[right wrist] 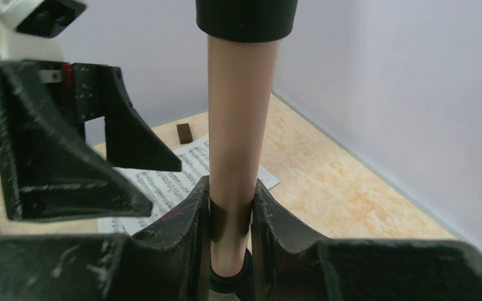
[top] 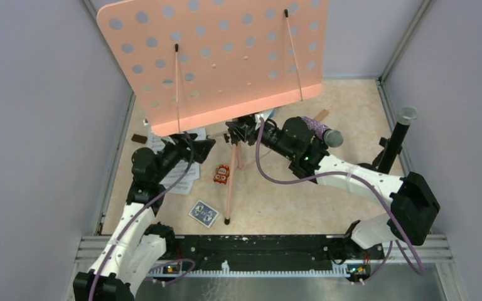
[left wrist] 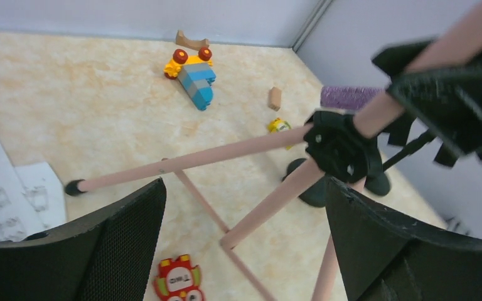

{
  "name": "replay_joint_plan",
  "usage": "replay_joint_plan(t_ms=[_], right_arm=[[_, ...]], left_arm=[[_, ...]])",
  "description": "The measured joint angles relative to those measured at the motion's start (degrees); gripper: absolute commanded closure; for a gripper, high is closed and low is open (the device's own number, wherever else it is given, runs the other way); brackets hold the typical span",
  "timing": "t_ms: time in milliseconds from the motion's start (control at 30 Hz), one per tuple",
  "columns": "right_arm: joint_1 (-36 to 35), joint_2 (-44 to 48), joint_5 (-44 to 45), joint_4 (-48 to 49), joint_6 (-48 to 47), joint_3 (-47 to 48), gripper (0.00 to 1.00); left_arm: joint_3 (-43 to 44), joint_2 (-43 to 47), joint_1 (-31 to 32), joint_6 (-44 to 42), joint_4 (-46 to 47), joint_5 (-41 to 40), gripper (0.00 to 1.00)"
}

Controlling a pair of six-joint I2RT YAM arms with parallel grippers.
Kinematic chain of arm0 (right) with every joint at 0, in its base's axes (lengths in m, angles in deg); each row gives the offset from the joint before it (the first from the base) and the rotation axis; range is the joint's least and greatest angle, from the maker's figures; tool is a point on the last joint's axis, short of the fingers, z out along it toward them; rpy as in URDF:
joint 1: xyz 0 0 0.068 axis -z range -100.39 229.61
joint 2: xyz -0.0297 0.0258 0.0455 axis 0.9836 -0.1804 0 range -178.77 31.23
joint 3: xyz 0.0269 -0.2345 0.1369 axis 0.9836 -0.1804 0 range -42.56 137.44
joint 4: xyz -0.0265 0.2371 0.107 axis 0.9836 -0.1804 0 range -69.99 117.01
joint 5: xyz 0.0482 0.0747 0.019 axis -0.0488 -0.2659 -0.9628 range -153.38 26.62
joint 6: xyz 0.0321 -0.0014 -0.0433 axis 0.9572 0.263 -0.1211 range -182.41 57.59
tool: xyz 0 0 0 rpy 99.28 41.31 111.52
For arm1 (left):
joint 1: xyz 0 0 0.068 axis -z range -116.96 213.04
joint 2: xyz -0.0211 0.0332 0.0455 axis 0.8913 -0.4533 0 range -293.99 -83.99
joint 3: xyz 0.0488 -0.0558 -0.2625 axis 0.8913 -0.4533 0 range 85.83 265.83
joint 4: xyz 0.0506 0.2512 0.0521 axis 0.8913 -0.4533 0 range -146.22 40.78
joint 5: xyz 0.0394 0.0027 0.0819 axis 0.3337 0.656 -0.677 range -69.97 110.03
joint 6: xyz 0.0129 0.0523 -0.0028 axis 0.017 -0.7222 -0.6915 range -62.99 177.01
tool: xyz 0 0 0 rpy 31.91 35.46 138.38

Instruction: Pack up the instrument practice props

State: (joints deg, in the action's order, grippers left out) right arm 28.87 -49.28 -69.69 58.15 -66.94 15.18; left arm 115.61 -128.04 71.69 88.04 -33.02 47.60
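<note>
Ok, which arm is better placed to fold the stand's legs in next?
Left, probably: the left hand is open facing the tripod legs, while the right hand is shut on the pole.

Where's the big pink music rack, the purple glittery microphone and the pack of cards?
pink music rack (top: 213,56): overhead view, middle of its perforated panel.
purple microphone (top: 315,128): overhead view, glittery handle next to its grey head.
card pack (top: 203,213): overhead view, centre of its blue face.

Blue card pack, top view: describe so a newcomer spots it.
Start at the salmon-pink perforated music rack and follow its pink tripod leg toward the arm bases. Just left of its black foot lies the flat blue patterned card pack; the small toy nearby is red.
</note>
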Motion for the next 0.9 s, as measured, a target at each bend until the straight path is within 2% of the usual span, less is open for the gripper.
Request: replay_joint_plan(t_ms=[133, 400, 533, 633, 800, 900], right_arm=[[1.16, 0.0, -2.1, 0.02, -1.81, 0.0, 1.0], [2.51, -0.13, -6.29, -0.26, -2.84, 0.15, 1.0], [2.67, -0.15, -6.93, -0.26, -2.84, 0.15, 1.0], [2.8, -0.15, -7.34, -0.28, -2.8, 0.15, 1.0], [2.86, -0.2, -7.52, -0.26, -2.67, 0.15, 1.0], [2.89, -0.2, -7.54, -0.24, -2.45, 0.15, 1.0]], left_arm=[[-6.08, 4.33, 0.02, -9.66, 7.34, 3.72, 0.01], [-9.38, 4.57, 0.2, -32.24, 20.46, 21.68, 0.07], [-8.37, 2.19, 2.67, -46.9, 19.56, 26.23, 0.13], [-6.43, -0.9, 4.5, -55.52, 18.56, 27.39, 0.23], [-3.06, -5.38, 5.46, -63.98, 18.08, 27.69, 0.4], [-1.49, -7.32, 6.19, -66.86, 17.59, 28.02, 0.43]])
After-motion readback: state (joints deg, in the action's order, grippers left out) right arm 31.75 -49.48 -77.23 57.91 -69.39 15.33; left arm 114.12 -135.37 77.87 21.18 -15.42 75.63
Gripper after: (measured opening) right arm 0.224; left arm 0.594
